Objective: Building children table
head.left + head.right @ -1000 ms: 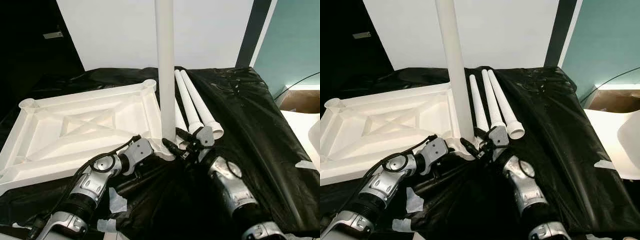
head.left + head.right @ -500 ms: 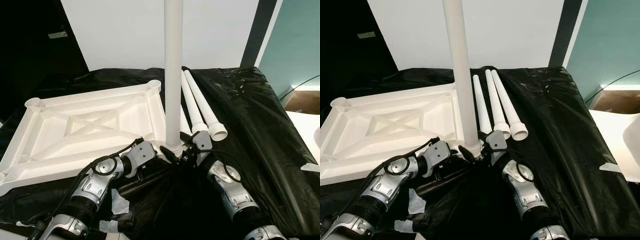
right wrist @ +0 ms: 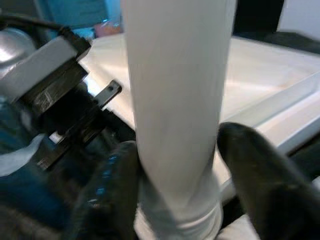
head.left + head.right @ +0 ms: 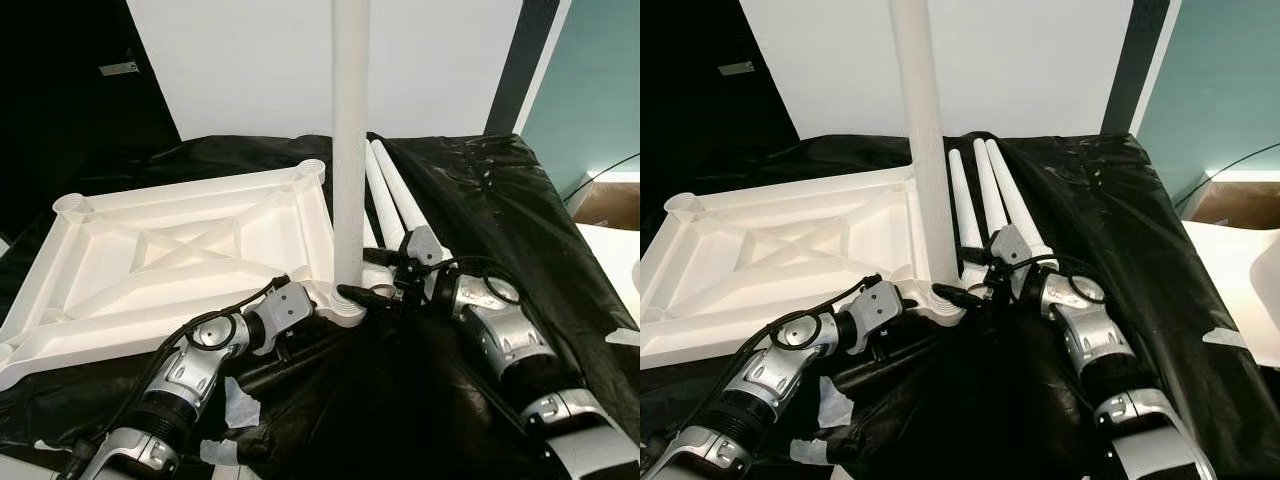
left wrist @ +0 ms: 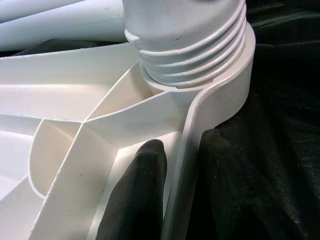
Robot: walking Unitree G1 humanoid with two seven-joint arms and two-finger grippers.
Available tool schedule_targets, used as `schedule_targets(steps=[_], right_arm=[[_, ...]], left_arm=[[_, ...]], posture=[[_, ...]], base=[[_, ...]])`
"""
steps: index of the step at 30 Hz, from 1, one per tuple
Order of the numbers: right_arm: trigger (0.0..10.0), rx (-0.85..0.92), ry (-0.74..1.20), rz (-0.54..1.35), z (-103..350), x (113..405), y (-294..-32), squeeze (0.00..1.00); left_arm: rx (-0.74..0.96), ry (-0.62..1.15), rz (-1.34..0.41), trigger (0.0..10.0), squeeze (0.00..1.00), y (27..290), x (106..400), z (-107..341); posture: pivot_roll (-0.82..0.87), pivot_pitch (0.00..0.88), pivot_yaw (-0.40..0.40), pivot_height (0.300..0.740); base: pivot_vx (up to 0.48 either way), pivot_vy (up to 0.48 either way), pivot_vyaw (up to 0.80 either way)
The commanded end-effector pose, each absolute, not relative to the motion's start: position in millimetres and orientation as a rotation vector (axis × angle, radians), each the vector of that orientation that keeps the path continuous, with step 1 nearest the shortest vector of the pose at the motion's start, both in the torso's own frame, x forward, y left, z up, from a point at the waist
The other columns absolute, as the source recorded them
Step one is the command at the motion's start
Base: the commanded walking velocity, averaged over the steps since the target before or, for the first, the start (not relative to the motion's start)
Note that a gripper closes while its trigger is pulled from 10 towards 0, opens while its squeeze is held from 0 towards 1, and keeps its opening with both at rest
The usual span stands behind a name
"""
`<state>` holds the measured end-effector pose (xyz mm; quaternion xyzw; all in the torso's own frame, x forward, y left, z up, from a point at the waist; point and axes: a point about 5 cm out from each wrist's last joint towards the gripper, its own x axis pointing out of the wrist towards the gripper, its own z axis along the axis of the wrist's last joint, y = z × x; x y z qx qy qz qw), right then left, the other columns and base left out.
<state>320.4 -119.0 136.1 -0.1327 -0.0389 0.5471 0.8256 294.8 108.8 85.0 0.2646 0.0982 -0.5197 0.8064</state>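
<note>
Lying upside down on the black sheet (image 4: pixel 500 200), the white tabletop (image 4: pixel 180 250) is being shown by the eye views with one table leg (image 4: pixel 350 150) standing upright in its near right corner socket (image 4: pixel 350 300). Three spare legs (image 4: pixel 395 205) are being left just beside the tabletop's right edge, and three sockets are judged to be still waiting.

From the left wrist view, the tabletop's edge rib (image 5: pixel 187 150) is being pinched by the left gripper (image 5: pixel 182 190), one finger on each side, while the leg's threads (image 5: pixel 195 55) are being seen partly above the socket, so seating appears unfinished.

From the right wrist view, the leg (image 3: pixel 175 100) is being clasped low down between the fingers of the right gripper (image 3: pixel 175 165), closed against it.
</note>
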Motion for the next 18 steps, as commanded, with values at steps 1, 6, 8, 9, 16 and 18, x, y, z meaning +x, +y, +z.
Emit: schedule_targets(steps=[1,6,8,9,16,18], right_arm=[[0.0,-0.275,-0.060,1.184,135,321,-118,0.00],[0.0,-0.255,-0.054,1.198,137,322,-117,0.00],[0.0,-0.186,-0.044,1.178,134,318,-114,0.00],[0.0,-0.144,-0.064,1.134,129,312,-109,0.00],[0.0,-0.093,-0.142,0.959,120,301,-104,0.00],[0.0,-0.093,-0.142,0.959,120,301,-104,0.00]], left_arm=[[0.550,0.353,-1.177,10.0,0.00,108,278,55],[0.549,0.351,-1.174,10.0,0.00,108,278,55],[0.550,0.354,-1.171,10.0,0.00,110,277,55],[0.551,0.356,-1.171,10.0,0.00,111,277,55],[0.553,0.355,-1.170,10.0,0.00,111,278,55],[0.553,0.355,-1.170,10.0,0.00,111,278,55]], posture=[[0.06,0.000,0.034,0.740],[0.06,0.000,0.031,0.740],[0.06,0.000,0.031,0.740],[0.06,0.000,0.031,0.740],[0.07,0.000,0.030,0.740],[0.07,0.000,0.030,0.740]], base=[[0.000,0.000,0.00],[0.000,0.000,0.00],[0.000,0.000,0.00],[0.000,0.000,0.00],[0.000,0.000,0.00],[0.000,0.000,0.00]])
